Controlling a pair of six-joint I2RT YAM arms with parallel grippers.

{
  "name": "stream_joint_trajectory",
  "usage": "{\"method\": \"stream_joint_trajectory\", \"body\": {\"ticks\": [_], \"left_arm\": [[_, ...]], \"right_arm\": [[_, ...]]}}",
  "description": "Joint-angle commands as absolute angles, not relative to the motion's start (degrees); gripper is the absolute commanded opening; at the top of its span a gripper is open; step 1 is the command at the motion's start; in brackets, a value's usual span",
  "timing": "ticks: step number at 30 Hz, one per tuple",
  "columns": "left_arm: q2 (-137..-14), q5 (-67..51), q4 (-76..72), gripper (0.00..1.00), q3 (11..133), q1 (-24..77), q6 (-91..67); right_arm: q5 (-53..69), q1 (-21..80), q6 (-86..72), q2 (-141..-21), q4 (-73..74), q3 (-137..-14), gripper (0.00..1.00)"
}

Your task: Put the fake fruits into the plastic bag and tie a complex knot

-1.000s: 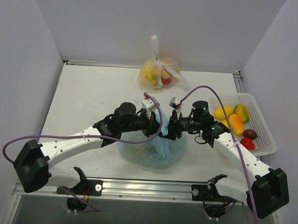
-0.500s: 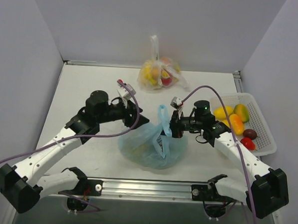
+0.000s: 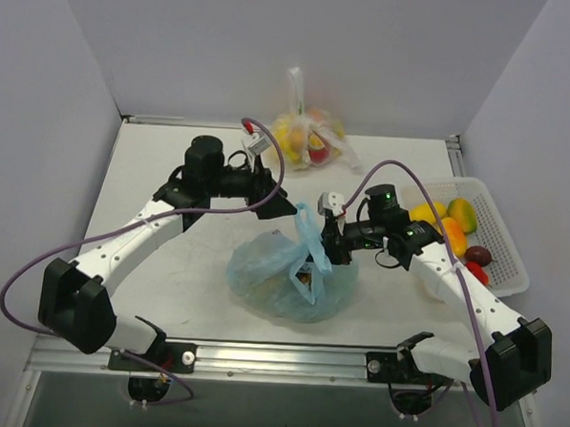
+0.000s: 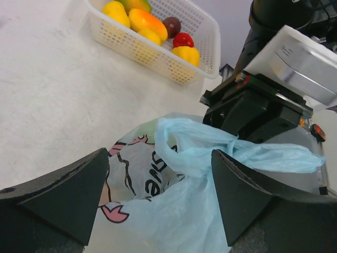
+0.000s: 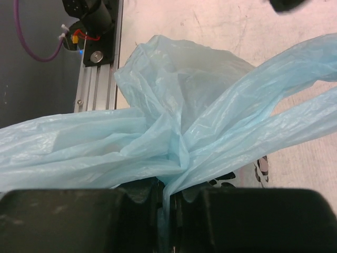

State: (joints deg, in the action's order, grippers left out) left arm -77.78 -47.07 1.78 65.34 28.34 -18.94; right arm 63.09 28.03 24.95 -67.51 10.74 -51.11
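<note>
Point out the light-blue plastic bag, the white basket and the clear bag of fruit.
plastic bag [image 3: 263, 270], top external view, on the left side of its body.
white basket [image 4: 147, 52], left wrist view, on its near mesh wall.
clear bag [image 3: 303, 143], top external view, on its fruit-filled belly.

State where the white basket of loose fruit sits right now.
In the top view the white basket sits at the right edge of the table, to the right of the light-blue bag.

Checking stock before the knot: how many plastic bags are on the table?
2. The light-blue plastic bag lies at the centre, its neck pinched by the right gripper; a clear bag holding fruit sits at the back. No others show.
</note>
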Motion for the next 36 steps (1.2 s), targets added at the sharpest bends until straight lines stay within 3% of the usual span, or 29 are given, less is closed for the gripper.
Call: {"method": "stream_joint_trajectory", "body": {"ticks": [1, 2, 6, 8, 12, 16, 19, 27, 36], "left_arm": [[-81.0, -53.9, -5.3, 0.87, 70.1, 29.0, -22.7], [-81.6, -54.7, -5.8, 0.87, 70.3, 29.1, -23.2], [-83.8, -59.0, -11.5, 0.65, 70.1, 29.2, -26.7], [-84.2, -60.6, -11.5, 0.59, 69.7, 29.3, -27.2], [-84.1, -62.2, -10.6, 0.59, 68.0, 29.5, -27.5], [-83.7, -60.7, -7.7, 0.72, 66.4, 29.9, -25.0], [-83.7, -58.5, -4.9, 0.73, 66.4, 30.1, -22.2], [-85.5, -59.1, -4.5, 0.57, 67.7, 30.1, -22.8], [-87.1, -60.6, -0.7, 0.58, 69.5, 31.6, -21.0]], "right_arm": [[65.6, 28.8, 35.5, -67.8, 18.1, -54.2, 0.0], [65.5, 29.0, 36.1, -67.9, 18.7, -54.8, 0.0], [65.4, 29.4, 37.8, -68.3, 20.7, -55.5, 0.0], [65.0, 29.3, 38.2, -68.3, 21.0, -55.6, 0.0], [64.5, 29.2, 38.6, -68.3, 21.5, -55.5, 0.0], [64.6, 29.2, 38.9, -68.1, 21.8, -55.5, 0.0], [64.4, 29.2, 39.4, -67.9, 22.2, -55.5, 0.0], [64.2, 29.3, 41.4, -67.0, 23.7, -54.8, 0.0], [63.5, 29.2, 44.4, -65.8, 24.7, -54.1, 0.0]]}}
